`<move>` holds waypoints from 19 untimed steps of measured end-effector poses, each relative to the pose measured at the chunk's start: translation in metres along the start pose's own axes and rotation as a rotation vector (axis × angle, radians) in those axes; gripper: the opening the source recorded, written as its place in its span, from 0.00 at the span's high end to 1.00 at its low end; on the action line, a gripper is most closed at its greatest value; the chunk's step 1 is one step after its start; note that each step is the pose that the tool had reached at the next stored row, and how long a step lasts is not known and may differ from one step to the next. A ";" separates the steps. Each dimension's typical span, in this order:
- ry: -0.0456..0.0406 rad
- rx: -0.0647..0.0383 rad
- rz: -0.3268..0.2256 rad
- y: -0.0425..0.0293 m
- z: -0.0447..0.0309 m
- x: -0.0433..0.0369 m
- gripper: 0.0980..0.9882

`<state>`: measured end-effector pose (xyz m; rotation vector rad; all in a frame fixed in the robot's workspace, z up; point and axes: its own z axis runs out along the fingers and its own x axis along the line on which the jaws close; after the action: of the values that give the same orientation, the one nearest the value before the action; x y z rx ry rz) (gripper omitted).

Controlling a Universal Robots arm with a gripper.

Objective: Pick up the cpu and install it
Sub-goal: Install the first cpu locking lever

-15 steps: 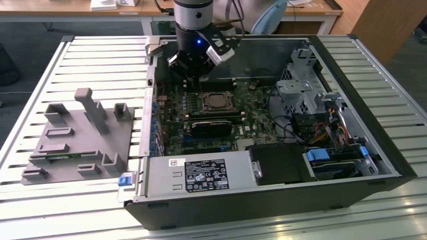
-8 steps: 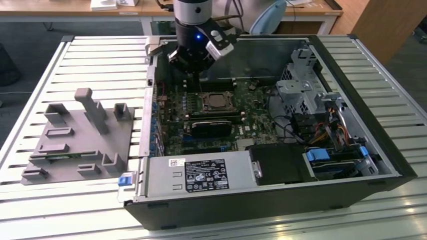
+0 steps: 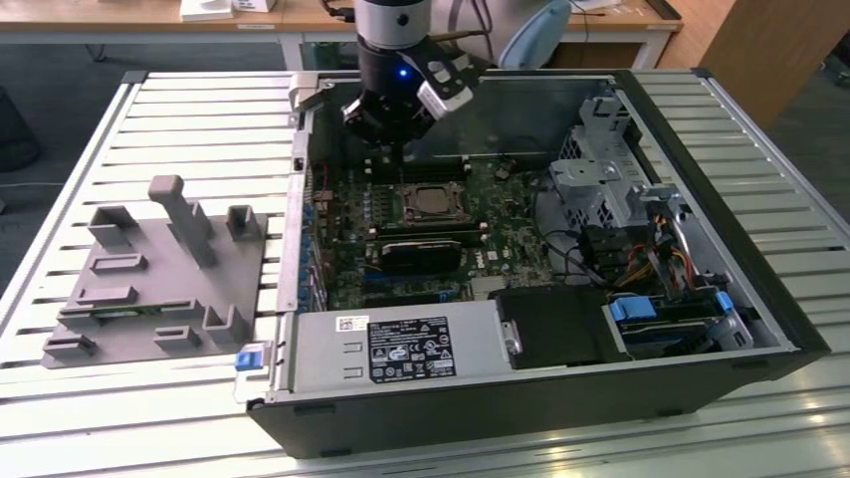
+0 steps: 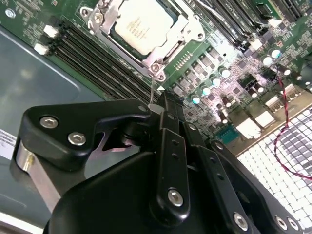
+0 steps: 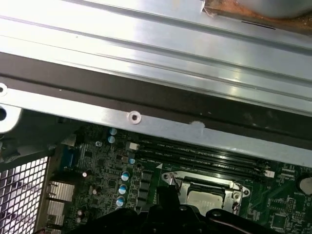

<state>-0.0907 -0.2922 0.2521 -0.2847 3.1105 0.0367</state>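
The cpu (image 3: 428, 204) lies flat in its socket on the motherboard inside the open computer case (image 3: 743, 259), its silvery top framed by the metal socket plate. Both wrist views show it too, as the cpu (image 4: 144, 27) and the cpu (image 5: 204, 197). My gripper (image 3: 386, 149) hangs over the board just behind the socket, toward the case's back wall, with nothing held. Its black fingers meet at the tip of the gripper (image 4: 157, 105). A thin metal socket lever (image 4: 153, 90) rises from the socket's corner up to that tip.
A grey plastic tray (image 3: 146, 289) with upright posts lies on the slatted table at the exterior view's left. Inside the case are a black block (image 3: 418, 254) in front of the socket, a power supply (image 3: 398, 349) and a drive cage (image 3: 598, 179).
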 end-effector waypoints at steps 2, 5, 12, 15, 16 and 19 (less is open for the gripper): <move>-0.0004 0.000 0.009 -0.0002 0.0005 -0.0017 0.99; -0.0005 0.001 0.026 -0.0005 0.0009 -0.0038 0.99; -0.0010 0.002 0.046 -0.0023 0.0023 -0.0138 0.99; -0.0012 0.002 0.056 -0.0026 0.0031 -0.0162 0.99; -0.0013 0.002 0.063 -0.0027 0.0033 -0.0162 0.99; -0.0037 -0.011 0.089 -0.0027 0.0043 -0.0162 0.99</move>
<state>-0.0742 -0.2918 0.2480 -0.1456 3.1182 0.0560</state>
